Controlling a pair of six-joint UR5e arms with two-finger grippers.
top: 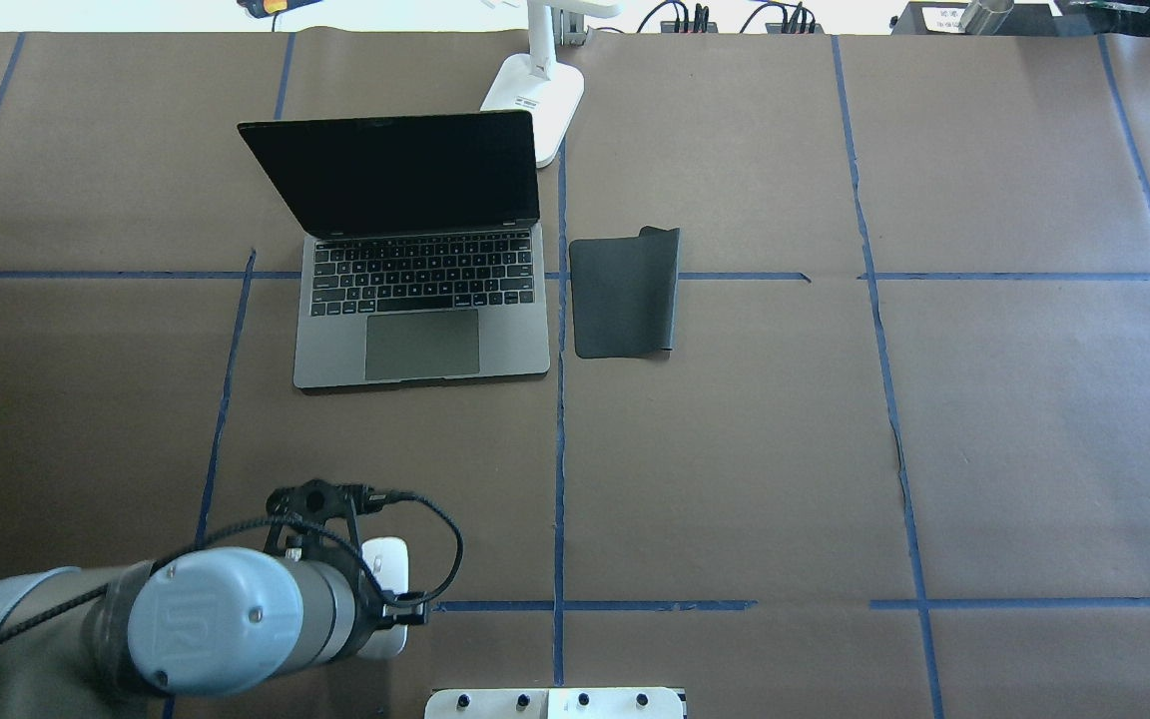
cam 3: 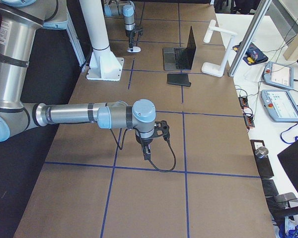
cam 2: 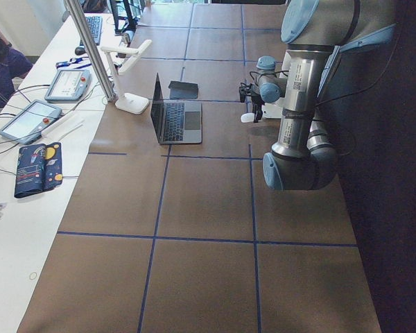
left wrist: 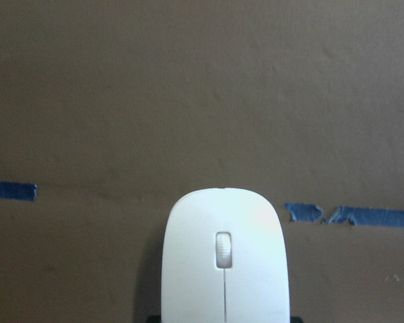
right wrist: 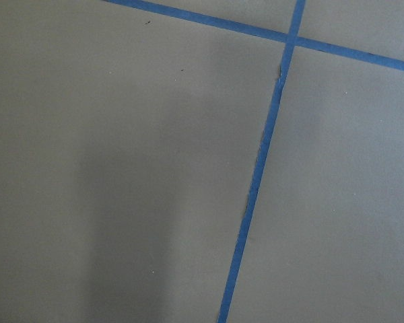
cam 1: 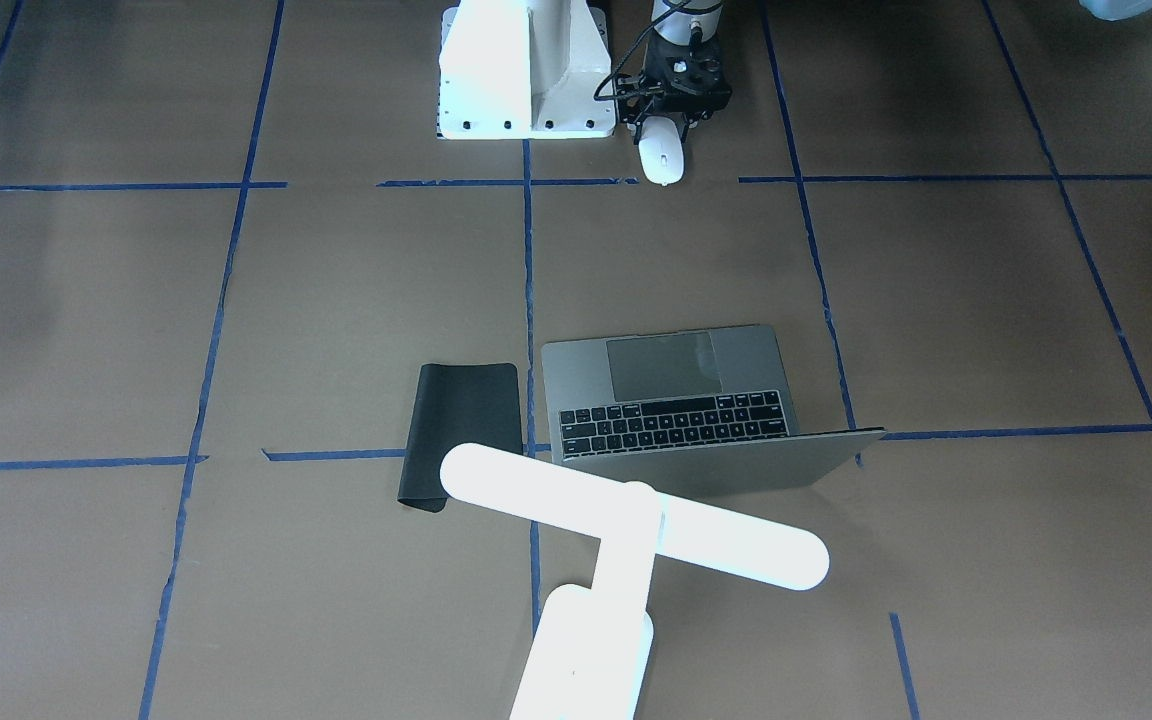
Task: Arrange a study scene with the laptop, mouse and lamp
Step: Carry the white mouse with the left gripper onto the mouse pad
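Observation:
The white mouse is held in the air near the robot's edge of the table, also seen in the front view and the overhead view. My left gripper stands over its rear end, with a dark fingertip on each side, shut on it. The grey laptop stands open at mid-table, screen dark. The white T-shaped lamp stands behind the laptop's right corner, its base on the table. My right gripper hangs low over bare table far to the right; I cannot tell if it is open.
A black floppy mat lies just right of the laptop, one edge curled. The white bolted pedestal stands beside the left gripper. Tablets and cables lie on the white side table beyond the far edge.

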